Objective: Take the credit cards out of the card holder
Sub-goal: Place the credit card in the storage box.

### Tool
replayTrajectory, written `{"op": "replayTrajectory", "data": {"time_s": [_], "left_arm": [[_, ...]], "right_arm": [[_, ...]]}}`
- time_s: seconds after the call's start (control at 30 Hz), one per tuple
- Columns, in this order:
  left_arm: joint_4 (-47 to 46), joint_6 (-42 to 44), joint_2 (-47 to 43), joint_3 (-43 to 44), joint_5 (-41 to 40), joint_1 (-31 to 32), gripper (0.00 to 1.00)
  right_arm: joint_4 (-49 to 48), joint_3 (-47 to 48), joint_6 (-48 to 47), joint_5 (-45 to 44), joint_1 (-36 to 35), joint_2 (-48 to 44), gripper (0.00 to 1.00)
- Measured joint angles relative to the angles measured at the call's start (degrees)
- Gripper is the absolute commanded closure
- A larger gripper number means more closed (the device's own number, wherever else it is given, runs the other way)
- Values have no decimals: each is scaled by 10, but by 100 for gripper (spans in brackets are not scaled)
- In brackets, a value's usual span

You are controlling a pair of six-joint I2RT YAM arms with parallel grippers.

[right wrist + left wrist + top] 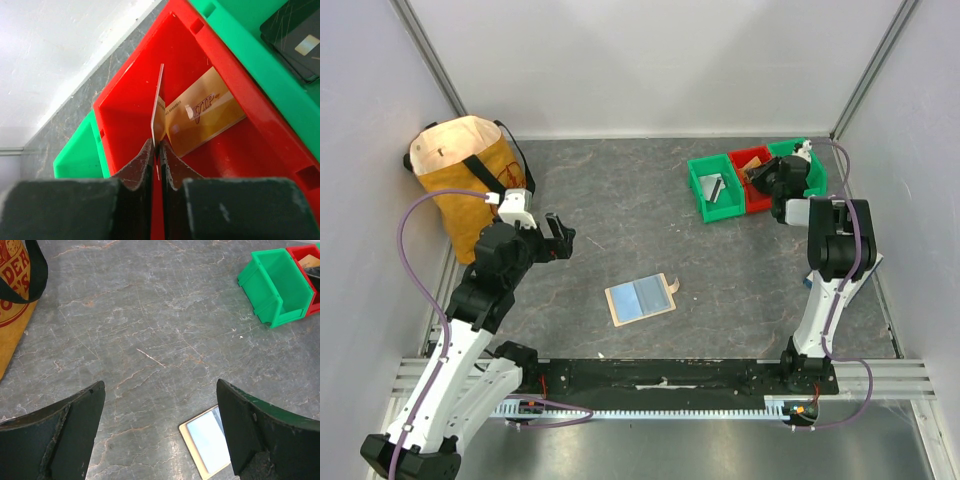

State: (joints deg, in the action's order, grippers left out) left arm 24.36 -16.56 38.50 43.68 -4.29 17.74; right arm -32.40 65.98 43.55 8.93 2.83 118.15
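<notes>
The card holder (pixel 640 298) lies open on the table, tan rim, pale blue inner face, small tab at its right; its corner also shows in the left wrist view (pixel 206 441). My left gripper (pixel 560 238) is open and empty above the bare table, up and left of the holder (pixel 160 405). My right gripper (pixel 760 178) hangs over the red bin (pixel 125 100), shut on a thin card (pixel 158 105) held on edge. An orange-tan card (pixel 205 112) lies in the red bin. A black card (pixel 292 35) lies in the green bin beside it.
Three bins stand at the back right: a green one (pixel 717 187) holding a grey flat item, the red one (pixel 752 165), and a green one (pixel 812 172) partly hidden by my right arm. A tan bag (pixel 465 180) with black straps stands at the back left.
</notes>
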Motion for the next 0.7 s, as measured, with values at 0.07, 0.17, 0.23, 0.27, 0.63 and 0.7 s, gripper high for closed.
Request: {"op": "replayTrajectory", "data": {"time_s": [0.07, 0.17, 0.23, 0.27, 0.63, 0.7], "left_arm": [[0, 0, 0, 0, 1, 0, 3], [0, 0, 0, 0, 4, 0, 4], [0, 0, 0, 0, 6, 0, 4], [0, 0, 0, 0, 9, 0, 4], [-6, 0, 5, -7, 41, 0, 4], [-8, 0, 16, -7, 55, 0, 6]], "right_arm": [[10, 0, 0, -3, -3, 0, 78], [30, 0, -4, -18, -4, -1, 65], [51, -2, -11, -34, -4, -7, 56], [64, -5, -17, -42, -4, -14, 52], [171, -63, -102, -116, -13, -214, 32], [181, -82, -122, -118, -29, -256, 31]]}}
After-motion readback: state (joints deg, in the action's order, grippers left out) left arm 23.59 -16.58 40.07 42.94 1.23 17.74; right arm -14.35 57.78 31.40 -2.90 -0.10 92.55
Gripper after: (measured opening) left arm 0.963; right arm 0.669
